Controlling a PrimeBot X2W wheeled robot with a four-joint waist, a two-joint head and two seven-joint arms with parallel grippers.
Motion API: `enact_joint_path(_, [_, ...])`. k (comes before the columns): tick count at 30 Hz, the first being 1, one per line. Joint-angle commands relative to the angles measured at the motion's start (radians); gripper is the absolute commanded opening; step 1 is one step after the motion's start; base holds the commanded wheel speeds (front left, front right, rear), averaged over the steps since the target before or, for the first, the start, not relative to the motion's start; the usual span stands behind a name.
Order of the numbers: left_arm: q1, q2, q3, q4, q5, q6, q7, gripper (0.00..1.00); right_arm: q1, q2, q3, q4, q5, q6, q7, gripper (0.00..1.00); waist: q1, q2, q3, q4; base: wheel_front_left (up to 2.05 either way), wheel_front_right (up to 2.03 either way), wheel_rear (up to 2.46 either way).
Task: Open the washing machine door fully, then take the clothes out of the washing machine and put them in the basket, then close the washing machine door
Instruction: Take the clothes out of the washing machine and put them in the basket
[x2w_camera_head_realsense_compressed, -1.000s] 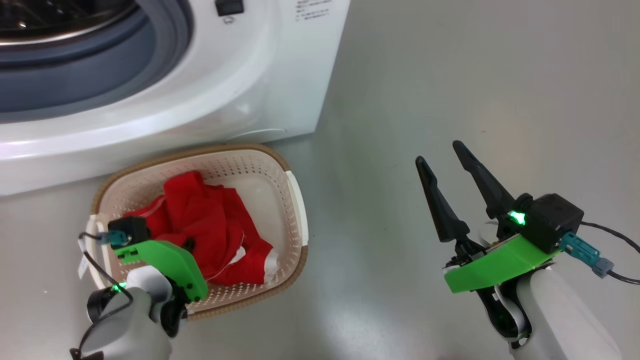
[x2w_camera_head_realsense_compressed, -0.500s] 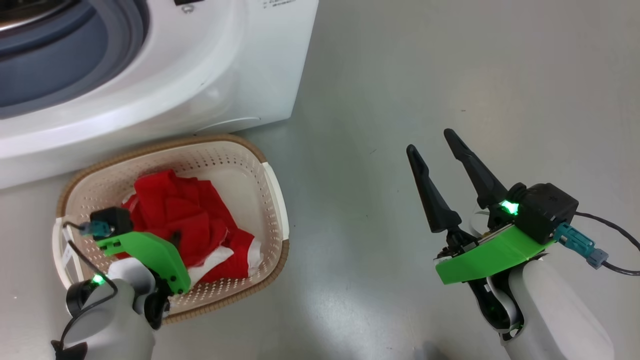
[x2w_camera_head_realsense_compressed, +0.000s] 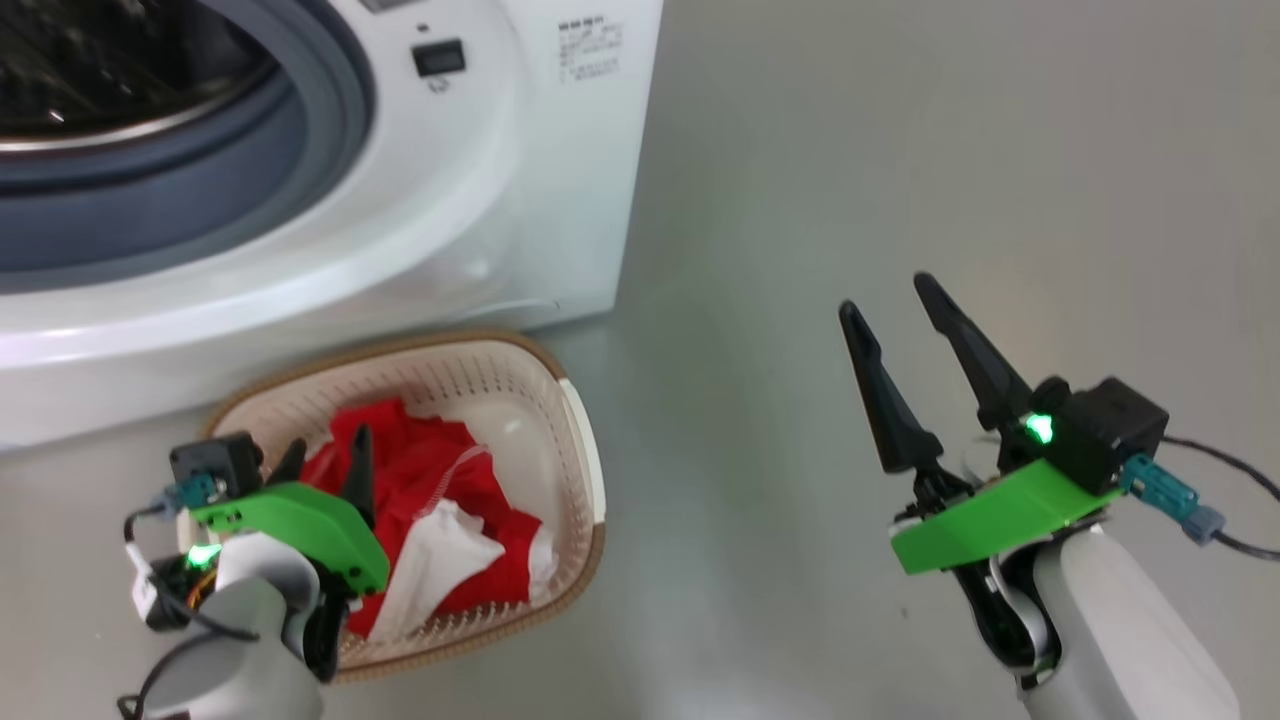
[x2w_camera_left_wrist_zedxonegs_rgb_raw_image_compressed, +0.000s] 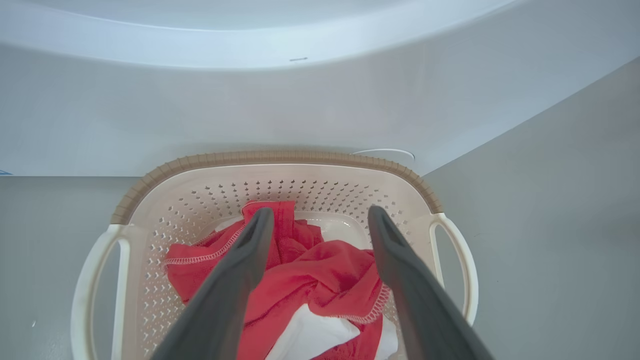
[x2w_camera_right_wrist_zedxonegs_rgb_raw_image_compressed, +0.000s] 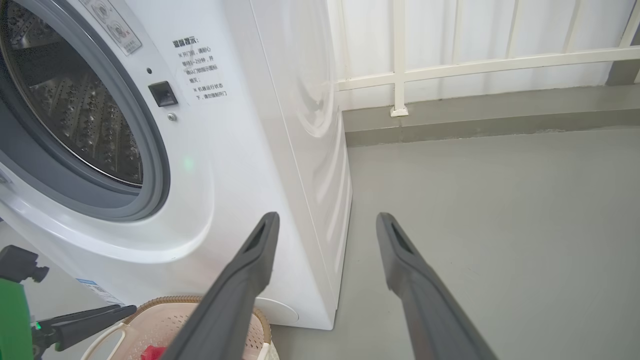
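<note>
The left tool (x2w_camera_left_wrist_zedxonegs_rgb_raw_image_compressed: 320, 212) stood wide open above the basket (x2w_camera_left_wrist_zedxonegs_rgb_raw_image_compressed: 280, 159), gripping nothing. The red clothes (x2w_camera_left_wrist_zedxonegs_rgb_raw_image_compressed: 320, 270) lay loose beneath and between its fingers. The right tool (x2w_camera_head_realsense_compressed: 885, 294) gaped equally wide, empty, over the floor (x2w_camera_head_realsense_compressed: 900, 150).

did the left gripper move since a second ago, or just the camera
Yes. Against the basket, the left gripper has risen: its fingers, sunk in the clothes before, now stand spread above them.
</note>
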Motion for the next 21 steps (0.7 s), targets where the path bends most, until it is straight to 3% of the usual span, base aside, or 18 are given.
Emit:
enact_joint_path(1, [0.039,0.025,0.019,-0.021,-0.002,-0.004,-0.014,1.0,0.032,-0.005,0.008,-0.018,-0.012,0.006,-0.006,1.0,0.0,0.0,-0.056,0.022,0.0,0.0,0.0])
enact_joint_path(8, [0.167,0.033,0.082,-0.26,0.004,-0.005,-0.02,1.0,0.071,-0.01,-0.016,-0.008,-0.015,0.006,-0.006,1.0,0.0,0.0,-0.166,0.05,0.0,0.0,0.0])
enact_joint_path(21, [0.415,0.006,0.217,-0.709,0.134,-0.001,-0.02,1.0,0.136,0.002,-0.052,-0.009,-0.051,0.006,-0.006,1.0,0.0,0.0,-0.314,0.086,0.0,0.0,0.0])
